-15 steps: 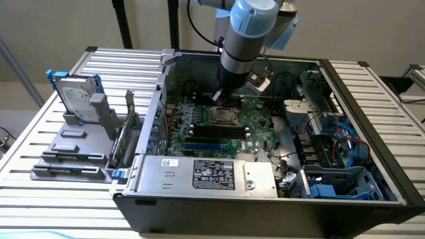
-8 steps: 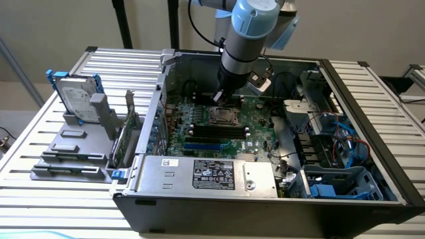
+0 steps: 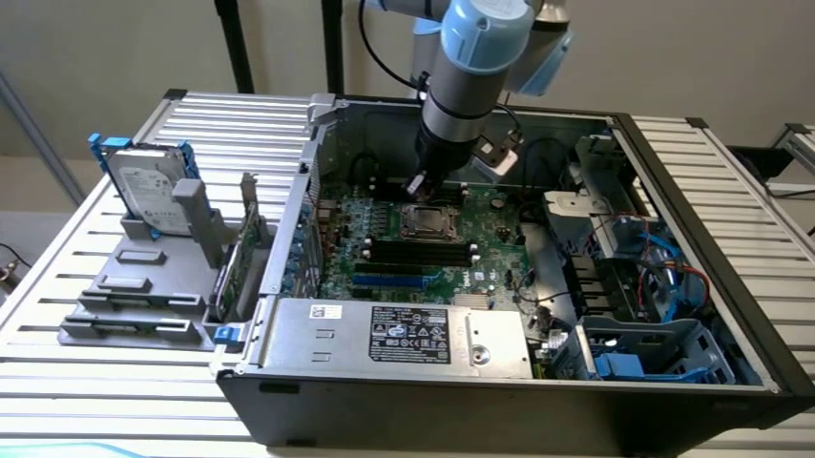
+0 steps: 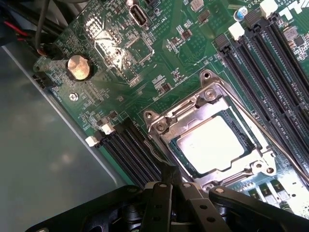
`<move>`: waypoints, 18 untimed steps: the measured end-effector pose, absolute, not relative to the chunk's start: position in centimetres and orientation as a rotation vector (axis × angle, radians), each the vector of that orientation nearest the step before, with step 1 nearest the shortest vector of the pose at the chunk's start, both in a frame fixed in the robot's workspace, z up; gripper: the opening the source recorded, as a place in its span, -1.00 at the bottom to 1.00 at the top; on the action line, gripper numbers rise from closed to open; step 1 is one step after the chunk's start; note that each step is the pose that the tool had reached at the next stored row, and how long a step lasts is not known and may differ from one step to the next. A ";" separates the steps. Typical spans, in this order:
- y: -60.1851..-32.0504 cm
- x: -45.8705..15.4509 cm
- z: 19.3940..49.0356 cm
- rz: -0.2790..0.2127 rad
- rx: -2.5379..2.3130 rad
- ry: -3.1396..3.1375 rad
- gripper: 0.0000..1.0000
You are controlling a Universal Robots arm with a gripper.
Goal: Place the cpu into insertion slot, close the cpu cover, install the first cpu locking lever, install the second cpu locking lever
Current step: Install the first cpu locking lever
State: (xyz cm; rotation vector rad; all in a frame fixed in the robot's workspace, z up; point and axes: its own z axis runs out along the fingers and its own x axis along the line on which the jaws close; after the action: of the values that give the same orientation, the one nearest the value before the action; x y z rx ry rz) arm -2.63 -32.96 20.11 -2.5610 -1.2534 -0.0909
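- In the exterior view, the arm reaches down into the open computer case, which lies on its side on a slatted table.
- The gripper hangs just above the green board, at the far edge of the insertion slot.
- In the wrist view the gripper has its dark fingers drawn together to a narrow tip, with nothing clamped between them.
- That tip sits at the edge of the insertion slot, just beside the corner of the silver frame; whether it touches the metal cannot be told.
- The cpu lies flat inside the slot, silver-grey face up, catching the light.
- The cpu cover lies down over the slot, its frame ringing the chip, which shows through the cut-out middle.
- A thin metal lever runs along one side of the frame, on the side next to the long black memory slots.
- Another bank of black memory slots lies on the other side of the socket, close to the fingertip.
- A round coin battery sits on the board well apart from the socket.
- Outside the case, towards the exterior view's left, a hard drive stands upright in a grey holder.
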 end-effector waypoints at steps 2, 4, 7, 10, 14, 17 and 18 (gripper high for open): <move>-32.9 -2.7 20.1 -0.091 -2.561 -1.254 -0.79; -32.9 -2.8 20.2 -0.091 -2.561 -1.253 -0.79; -32.7 -2.9 20.2 -0.091 -2.561 -1.253 -0.79; -32.6 -2.9 20.2 -0.091 -2.561 -1.253 -0.79; -32.6 -2.9 20.2 -0.091 -2.561 -1.253 -0.79; -32.6 -2.8 20.2 -0.091 -2.561 -1.253 -0.79; -32.6 -2.8 20.2 -0.090 -2.561 -1.254 -0.79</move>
State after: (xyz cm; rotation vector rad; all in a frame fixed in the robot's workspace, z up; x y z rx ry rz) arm -2.80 -32.58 20.18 -2.5612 -1.2535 -0.0905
